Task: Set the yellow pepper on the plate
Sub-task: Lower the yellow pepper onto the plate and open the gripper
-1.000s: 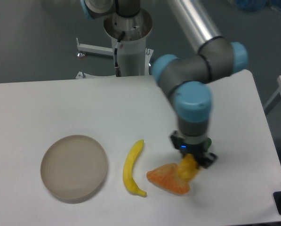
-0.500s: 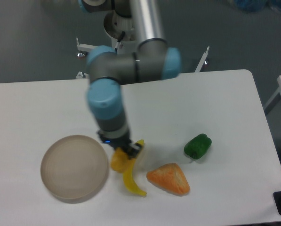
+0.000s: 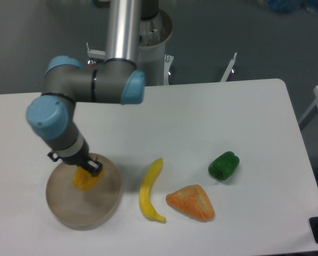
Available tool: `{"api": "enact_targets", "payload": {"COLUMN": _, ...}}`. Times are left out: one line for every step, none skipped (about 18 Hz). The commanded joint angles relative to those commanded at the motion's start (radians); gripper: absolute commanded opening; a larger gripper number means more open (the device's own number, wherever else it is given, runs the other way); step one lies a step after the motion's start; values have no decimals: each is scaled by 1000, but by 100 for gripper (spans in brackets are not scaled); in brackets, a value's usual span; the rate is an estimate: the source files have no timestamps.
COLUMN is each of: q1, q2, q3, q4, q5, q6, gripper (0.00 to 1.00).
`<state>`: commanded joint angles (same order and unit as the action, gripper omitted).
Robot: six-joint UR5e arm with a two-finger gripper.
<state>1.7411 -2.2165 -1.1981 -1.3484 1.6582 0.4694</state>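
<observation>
The yellow pepper (image 3: 85, 180) is a small golden-yellow lump over the middle of the plate (image 3: 103, 205), a round beige-tan disc at the front left of the table. My gripper (image 3: 84, 172) reaches down from above and is shut on the yellow pepper's top. Whether the pepper touches the plate or hangs just above it cannot be told. The arm's wrist hides the gripper's fingers for the most part.
A long curved banana (image 3: 149, 189) lies right of the plate. An orange wedge (image 3: 192, 202) sits further right near the front. A green pepper (image 3: 223, 165) lies beyond it. The robot's base column (image 3: 148, 48) stands at the back edge.
The arm has swung from right to left, carrying the yellow pepper from beside the orange wedge, past the banana, to over the plate. The green pepper came into view.
</observation>
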Motion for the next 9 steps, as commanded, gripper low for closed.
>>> {"api": "enact_targets", "payload": {"q1": -5, "q2": -5, "q3": 0, "q4": 0, "q5": 3, "q6": 0, "gripper": 41}}
{"api": "enact_targets", "payload": {"q1": -9, "q2": -6, "q3": 0, "q4": 0, "q5": 5, "q6": 0, "gripper": 41}}
{"api": "enact_targets", "payload": {"q1": -11, "q2": -8, "q3": 0, "q4": 0, "q5": 5, "q6": 2, "gripper": 41}}
{"api": "enact_targets", "payload": {"q1": -11, "q2": -9, "q3": 0, "q4": 0, "q5": 5, "q6": 2, "gripper": 41}}
{"api": "enact_targets", "payload": {"q1": -11, "q2": -9, "q3": 0, "q4": 0, "q5": 2, "q6": 2, "gripper": 41}}
{"api": "enact_targets", "payload": {"q1": -11, "q2": -9, "q3": 0, "q4": 0, "q5": 2, "q6": 2, "gripper": 41}}
{"api": "enact_targets", "payload": {"q1": -11, "q2": -12, "q3": 0, "q4": 0, "q5": 5, "q6": 2, "gripper": 41}}
{"api": "enact_targets", "payload": {"q1": -11, "q2": -17, "q3": 0, "q4": 0, "q5": 5, "q6": 2, "gripper": 41}}
{"api": "enact_targets", "payload": {"q1": -11, "q2": -20, "q3": 0, "q4": 0, "q5": 3, "q6": 2, "gripper": 41}}
